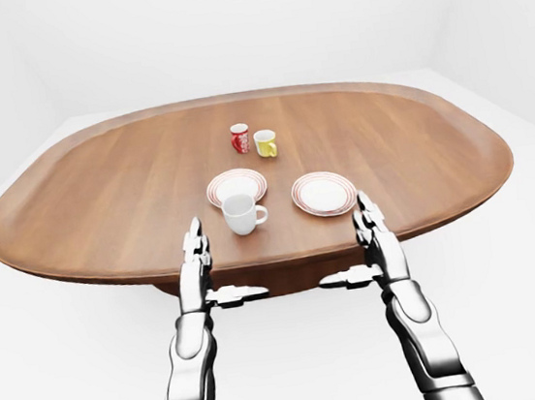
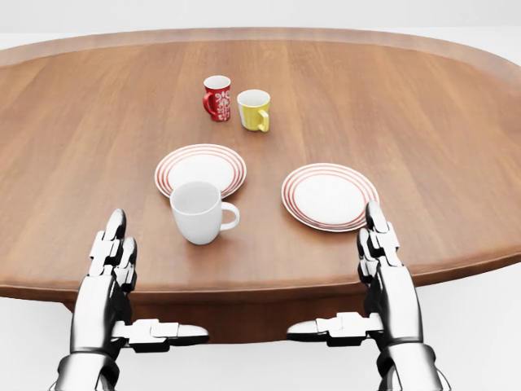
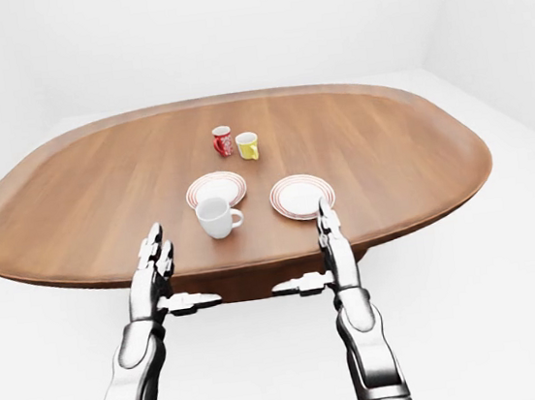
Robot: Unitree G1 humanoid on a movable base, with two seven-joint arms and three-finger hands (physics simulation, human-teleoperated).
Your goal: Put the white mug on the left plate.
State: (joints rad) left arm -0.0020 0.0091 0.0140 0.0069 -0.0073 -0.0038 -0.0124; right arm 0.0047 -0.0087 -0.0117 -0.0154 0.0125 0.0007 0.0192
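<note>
The white mug (image 2: 196, 212) stands upright on the wooden table (image 2: 73, 163), its handle to the right, just below the left red-rimmed plate (image 2: 200, 169). A second red-rimmed plate (image 2: 330, 196) lies to the right. My left hand (image 2: 130, 293) hovers open at the table's near edge, left of and below the mug. At that edge too, below the right plate, is my right hand (image 2: 358, 285), fingers straight and open. Neither hand touches anything.
A red mug (image 2: 216, 98) and a yellow mug (image 2: 254, 110) stand side by side above the left plate in the head view. The oval table sits in a plain white room (image 1: 246, 27).
</note>
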